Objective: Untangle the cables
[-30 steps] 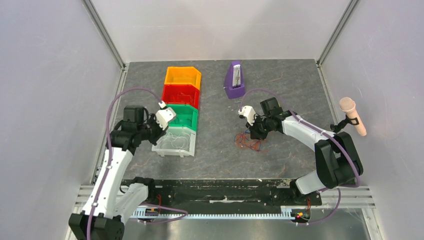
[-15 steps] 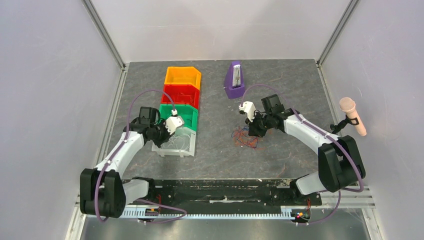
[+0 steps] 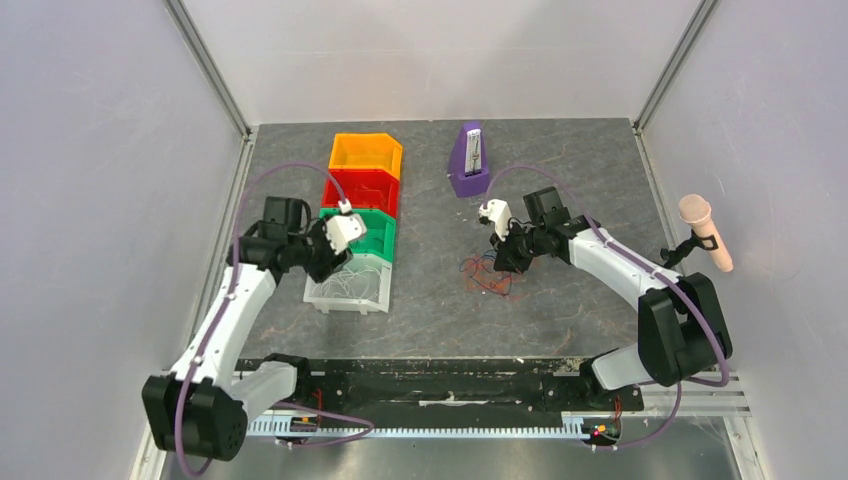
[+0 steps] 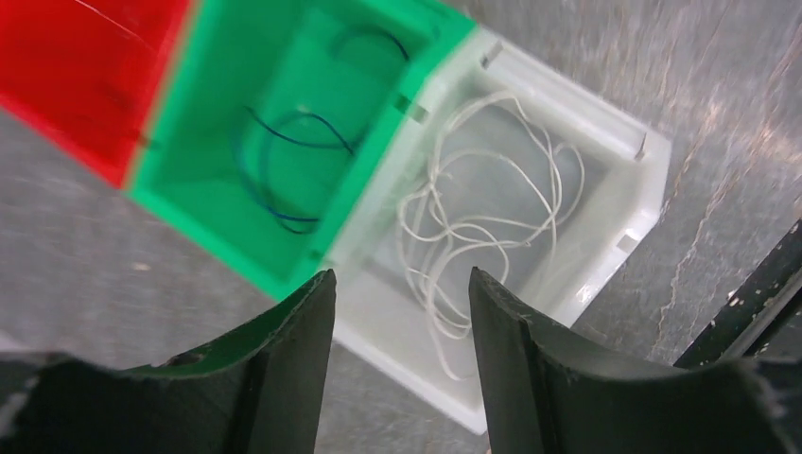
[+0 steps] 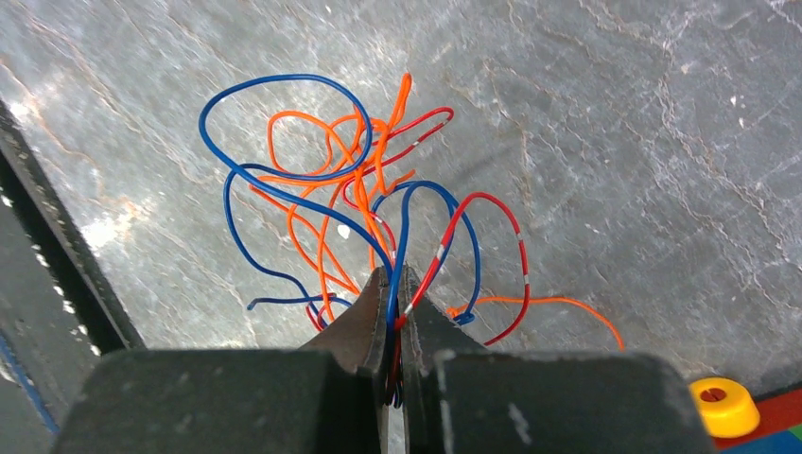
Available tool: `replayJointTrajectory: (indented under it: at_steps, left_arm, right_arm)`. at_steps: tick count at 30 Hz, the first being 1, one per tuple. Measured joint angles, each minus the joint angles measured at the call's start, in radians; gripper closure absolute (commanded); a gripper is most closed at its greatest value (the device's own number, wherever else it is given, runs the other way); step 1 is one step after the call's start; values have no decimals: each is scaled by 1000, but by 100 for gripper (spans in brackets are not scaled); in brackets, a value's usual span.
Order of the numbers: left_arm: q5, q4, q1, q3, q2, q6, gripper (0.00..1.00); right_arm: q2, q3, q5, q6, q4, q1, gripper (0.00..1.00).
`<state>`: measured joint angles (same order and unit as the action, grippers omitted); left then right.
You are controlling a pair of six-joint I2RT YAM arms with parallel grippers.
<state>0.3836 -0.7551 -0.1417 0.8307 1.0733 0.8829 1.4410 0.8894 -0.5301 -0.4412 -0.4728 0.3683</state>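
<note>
A loose tangle of blue, orange and red cables (image 5: 359, 189) hangs over the grey table, mid-right in the top view (image 3: 488, 276). My right gripper (image 5: 394, 274) is shut on a blue and a red strand of it, and shows in the top view (image 3: 505, 258) at the tangle's upper right edge. My left gripper (image 4: 399, 276) is open with nothing between its fingers, above the back left corner of the white bin (image 4: 624, 203). White cables (image 4: 473, 218) lie inside that bin. Blue cables (image 4: 284, 161) lie in the green bin (image 4: 180, 194) beside it.
A row of bins runs back from the white bin (image 3: 318, 297): green (image 3: 382, 243), red (image 3: 362, 188), orange (image 3: 366, 152). A purple upright object (image 3: 470, 160) stands behind the tangle. A microphone (image 3: 706, 232) is at the right wall. A yellow disc (image 5: 723, 405) lies near my right gripper.
The left gripper has opened above the white bin and its arm has shifted. The right gripper stays shut on the tangle and has risen slightly with it.
</note>
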Motion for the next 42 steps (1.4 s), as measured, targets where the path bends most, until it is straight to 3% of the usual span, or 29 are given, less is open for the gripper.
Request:
replayJointTrajectory:
  at_steps: [6,11,17,20,34,37,40,42]
  left_arm:
    - [98,-169,0,240,-72,-8,36]
    - [309,-165,-14,276,-103,-132,45]
    - [386,45,-221,180,-84,-349,48]
    - [386,152,-299,122,-68,-466,43]
    - [319,605,-395,61,107,-962,36]
    - [296,658,-422,61,161,-1015,51]
    - [263,688,-431,61,198,-1055,82]
    - [231,689,-432,66,214,-1061,94]
  right_arm:
    - [-31,11,-84,76,13,0,100]
    - [-57,31,-204,183,78,0,100]
    - [-90,55,-330,364,179,0,100]
    - [-116,58,-363,442,223,0,100]
    - [-182,58,-393,547,282,1,100]
    - [-182,57,-391,552,285,1,100]
    - [-185,53,-387,553,285,1,100]
    - [-190,50,-375,549,279,1,100]
